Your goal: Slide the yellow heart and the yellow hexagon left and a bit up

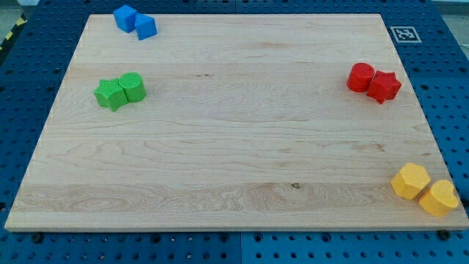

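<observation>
The yellow hexagon [410, 180] and the yellow heart [439, 198] sit touching each other at the bottom right corner of the wooden board [234, 147], the heart at the view's right and slightly lower. My rod and its tip do not show in the camera view, so where the tip is relative to the blocks cannot be told.
Two blue blocks [135, 21] touch at the top left. Two green blocks [120, 91] touch at the left. A red cylinder [360, 76] and a red star-like block [384, 86] touch at the right. A marker tag [404, 34] lies beyond the top right corner.
</observation>
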